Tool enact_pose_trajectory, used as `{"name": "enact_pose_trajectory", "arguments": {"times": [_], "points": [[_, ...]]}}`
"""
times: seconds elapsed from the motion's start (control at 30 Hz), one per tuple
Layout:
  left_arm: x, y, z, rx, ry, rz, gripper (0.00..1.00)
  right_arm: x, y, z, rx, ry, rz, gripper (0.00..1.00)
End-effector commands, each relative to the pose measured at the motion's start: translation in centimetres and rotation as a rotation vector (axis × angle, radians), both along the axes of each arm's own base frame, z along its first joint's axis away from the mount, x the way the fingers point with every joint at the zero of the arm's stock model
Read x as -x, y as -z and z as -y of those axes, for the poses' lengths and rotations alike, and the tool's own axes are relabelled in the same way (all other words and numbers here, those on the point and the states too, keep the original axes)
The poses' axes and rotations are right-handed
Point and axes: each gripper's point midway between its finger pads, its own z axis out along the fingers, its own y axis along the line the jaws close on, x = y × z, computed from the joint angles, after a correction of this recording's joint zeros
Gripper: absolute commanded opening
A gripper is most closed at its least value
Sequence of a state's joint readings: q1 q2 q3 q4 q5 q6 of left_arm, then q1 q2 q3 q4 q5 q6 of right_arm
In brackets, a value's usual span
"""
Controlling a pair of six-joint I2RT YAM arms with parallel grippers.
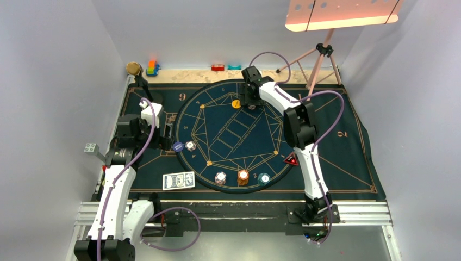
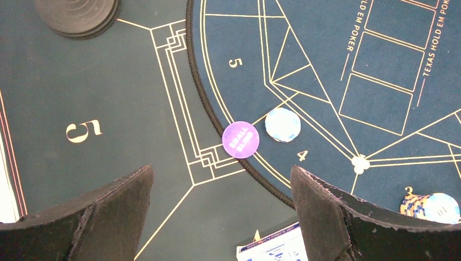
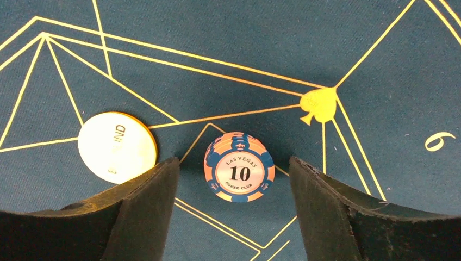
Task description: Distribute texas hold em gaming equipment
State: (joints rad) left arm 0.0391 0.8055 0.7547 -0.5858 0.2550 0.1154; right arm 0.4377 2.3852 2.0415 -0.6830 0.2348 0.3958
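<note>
Right pincer (image 3: 232,163) wide — chip (image 3: 237,168) between, apart

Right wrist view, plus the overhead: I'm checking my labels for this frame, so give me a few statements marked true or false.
1. The 10 chip lies on the mat between the right gripper's open fingers, touching neither. True.
2. The yellow disc sits on top of the 10 chip. False: it lies beside it, apart.
3. The left gripper holds the cards. False: it is open and empty; the cards lie on the mat.
4. The white chip, orange-brown chip and teal chip line the circle's near edge. True.
</note>
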Motion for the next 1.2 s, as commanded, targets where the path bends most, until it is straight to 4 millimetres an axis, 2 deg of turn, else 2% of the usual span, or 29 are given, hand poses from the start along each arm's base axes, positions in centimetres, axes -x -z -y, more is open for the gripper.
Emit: {"name": "enact_pose_trajectory", "arguments": {"times": [0.0,0.07,0.17,0.23,0.33,0.6,0.77,0.87,0.97,1.17], "points": [[-0.3,-0.7,0.1,0.005,0.011,0.038,1.00,-0.4,-4.7,-0.9,-0.034,-0.029,0.077,0.79],[-0.3,-0.7,0.1,0.006,0.011,0.038,1.00,0.1,-6.8,-1.1,-0.037,-0.034,0.107,0.80],[-0.4,-0.8,0.0,0.004,0.008,0.040,1.00,2.2,-9.6,-2.3,-0.045,-0.070,0.150,0.80],[-0.3,-0.7,0.0,0.004,0.007,0.039,1.00,4.4,-11.4,-3.8,-0.048,-0.113,0.178,0.81],[-0.3,-0.8,0.0,0.003,0.007,0.045,1.00,9.3,-12.5,-6.8,-0.047,-0.213,0.176,0.81],[-0.3,-0.8,0.2,0.005,0.018,0.044,1.00,23.7,-10.0,-13.2,-0.095,-0.498,0.082,0.84],[-0.3,-0.9,0.0,0.002,0.007,0.047,1.00,30.2,-8.2,-15.1,-0.110,-0.626,0.019,0.86],[-0.3,-0.7,0.1,0.002,0.013,0.042,1.00,32.6,-7.1,-15.6,-0.108,-0.672,-0.009,0.86],[-0.4,-0.6,0.2,0.005,0.024,0.035,1.00,34.1,-6.2,-15.9,-0.115,-0.692,-0.035,0.87],[-0.4,-0.6,0.2,0.002,0.020,0.031,1.00,35.9,-5.2,-16.5,-0.125,-0.731,-0.067,0.88]]}}
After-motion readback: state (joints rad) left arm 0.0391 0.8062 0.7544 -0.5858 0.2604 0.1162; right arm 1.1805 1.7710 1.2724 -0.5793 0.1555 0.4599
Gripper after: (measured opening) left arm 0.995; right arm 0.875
